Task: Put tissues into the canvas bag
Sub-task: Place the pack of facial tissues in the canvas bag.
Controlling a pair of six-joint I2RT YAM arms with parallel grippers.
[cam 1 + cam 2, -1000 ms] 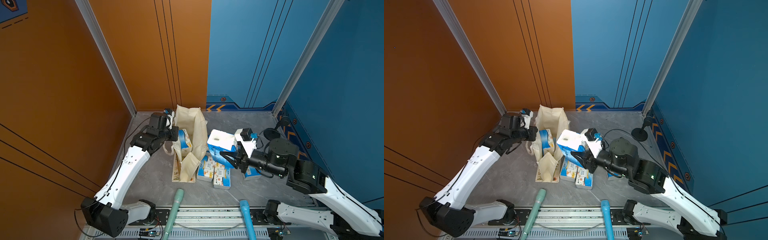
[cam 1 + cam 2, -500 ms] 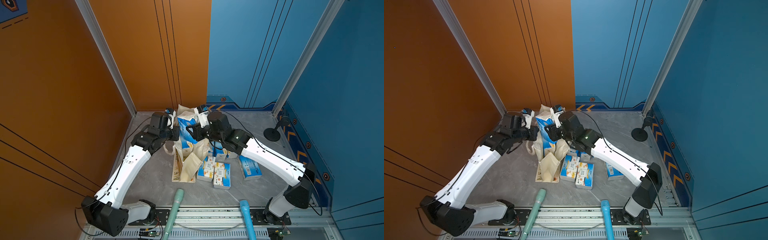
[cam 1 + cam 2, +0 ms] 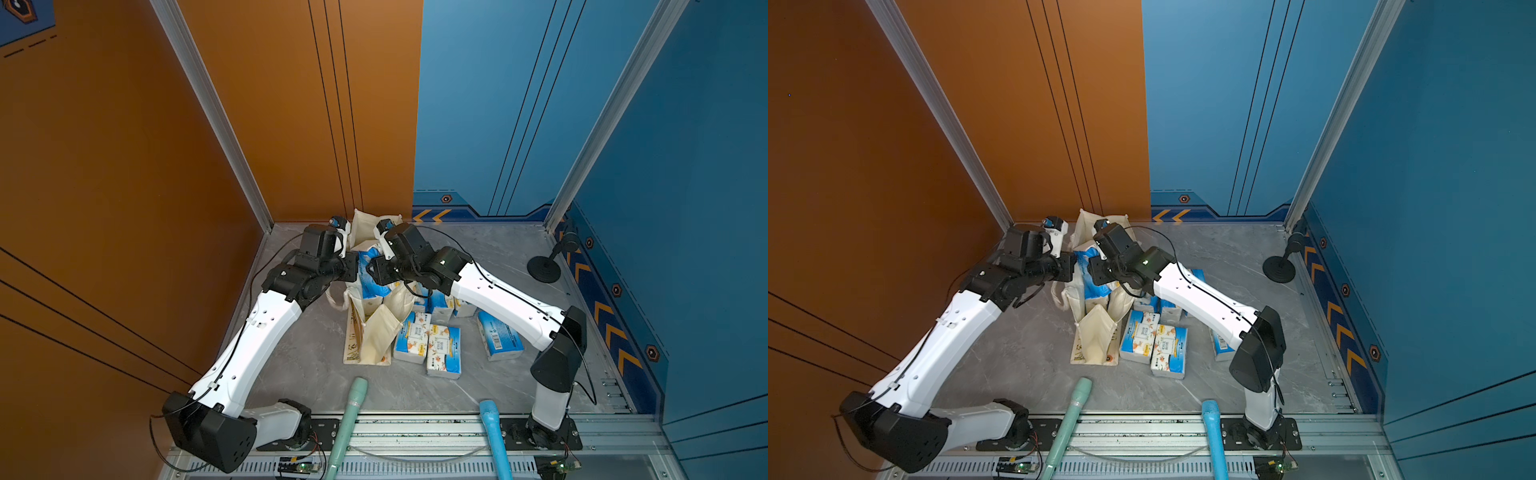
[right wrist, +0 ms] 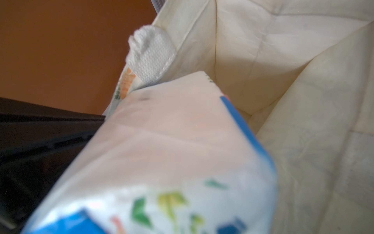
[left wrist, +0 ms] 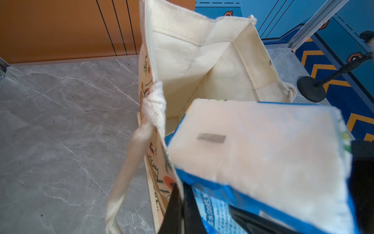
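Centre of frame, both top views: your left gripper [image 3: 352,266] is closed tight on the left wall of the canvas bag [image 3: 380,332]. In the left wrist view the wall runs down between its black fingers [image 5: 176,210], just below the handle loop [image 5: 153,101]. The bag stands upright on the grey floor [image 3: 311,357] with its mouth open.

Your right gripper [image 3: 374,270] is clamped on one tissue pack [image 3: 369,282]. The pack is tilted at the bag's mouth, with its leading end angled down toward the cream lining [image 4: 303,60].

Just right of the bag, two loose packs [image 3: 415,336] lie side by side, touching. A third pack [image 3: 498,340] lies apart, further right. More packs [image 3: 440,301] are partly hidden under your right arm.
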